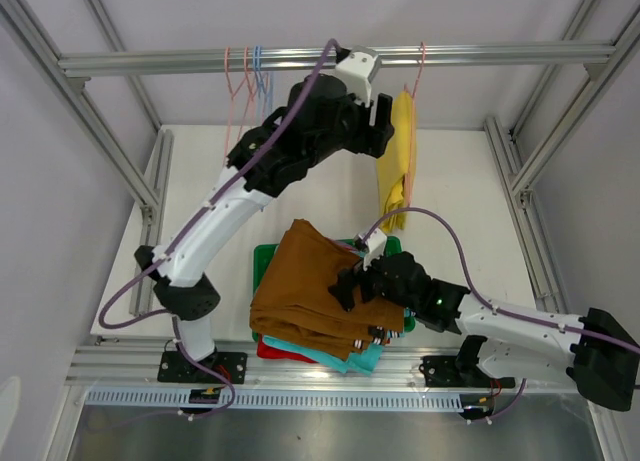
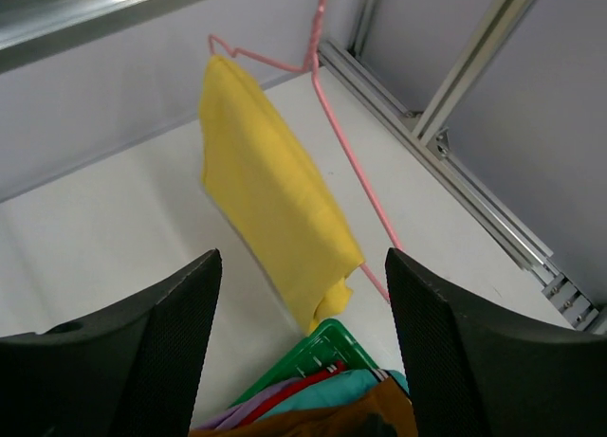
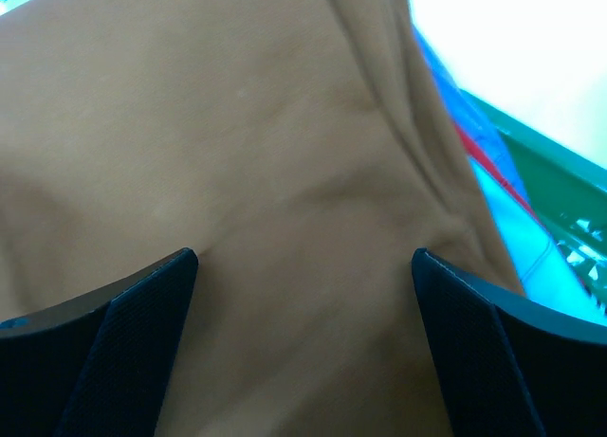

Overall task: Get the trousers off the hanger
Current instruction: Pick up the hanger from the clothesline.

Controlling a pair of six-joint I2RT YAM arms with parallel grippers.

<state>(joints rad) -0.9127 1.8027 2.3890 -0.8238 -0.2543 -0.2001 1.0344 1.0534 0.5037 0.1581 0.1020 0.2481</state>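
Yellow trousers point(image 1: 397, 161), brown trousers point(image 1: 310, 286), teal trousers point(image 1: 350, 359), red trousers point(image 1: 271, 353), lilac trousers point(image 2: 232, 416), all plain. Hanger point(image 2: 353, 154) pink, tray point(image 2: 318, 352) green, arms point(image 1: 215, 221) white and black.

The setting is recognised as a robotics lab test cell. The workspace is enclosed by a frame of aluminium extrusion point(image 1: 330, 57), and plain pale panels point(image 1: 40, 201) are fitted as walls. A white tabletop point(image 1: 460, 181) is set inside the frame. Two robot arms, the left arm point(image 1: 215, 221) and the right arm point(image 1: 520, 333), are bolted to a rail at the near edge, and purple cables point(image 1: 420, 210) are left exposed. Wire hangers point(image 1: 262, 79) are hung from the frame's cross bar, and a slotted cable duct point(image 1: 300, 398) is mounted along the front.
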